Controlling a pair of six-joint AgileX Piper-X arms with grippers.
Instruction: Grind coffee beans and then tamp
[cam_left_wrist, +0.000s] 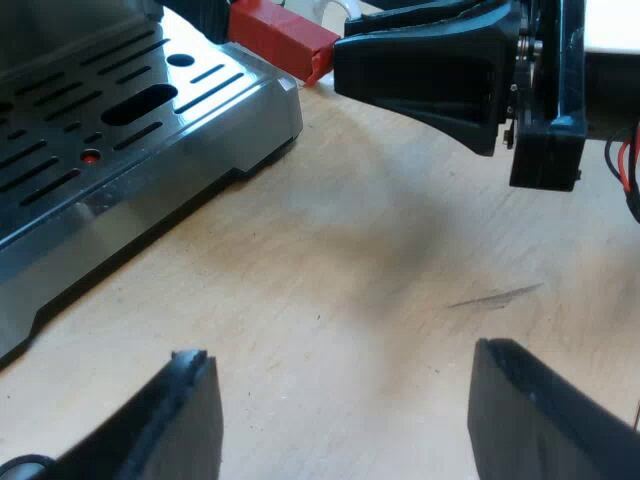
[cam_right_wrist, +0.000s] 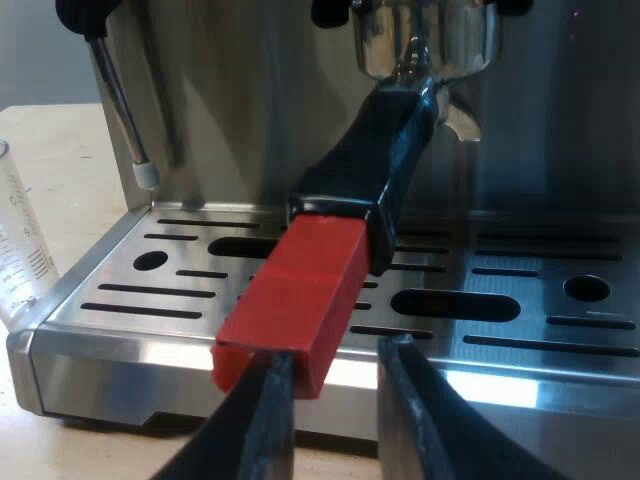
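Observation:
The metal holder (cam_right_wrist: 425, 40) is locked into the espresso machine's front (cam_right_wrist: 250, 90). Its dark handle (cam_right_wrist: 385, 150) slopes down over the drip tray (cam_right_wrist: 500, 305) and ends in red (cam_right_wrist: 295, 300). My right gripper (cam_right_wrist: 338, 365) sits at the tip of the red end, just below it, fingers slightly apart and holding nothing. In the left wrist view, that same gripper (cam_left_wrist: 345, 60) touches the red end (cam_left_wrist: 280, 35) beside the machine's drip tray (cam_left_wrist: 130, 110). My left gripper (cam_left_wrist: 340, 352) hangs open over bare wooden table (cam_left_wrist: 350, 260).
A measuring glass (cam_right_wrist: 15, 240) stands on the table beside the drip tray's corner. The steam wand (cam_right_wrist: 120, 100) hangs over the tray near that glass. A faint scratch (cam_left_wrist: 495, 296) marks the wood under my left gripper.

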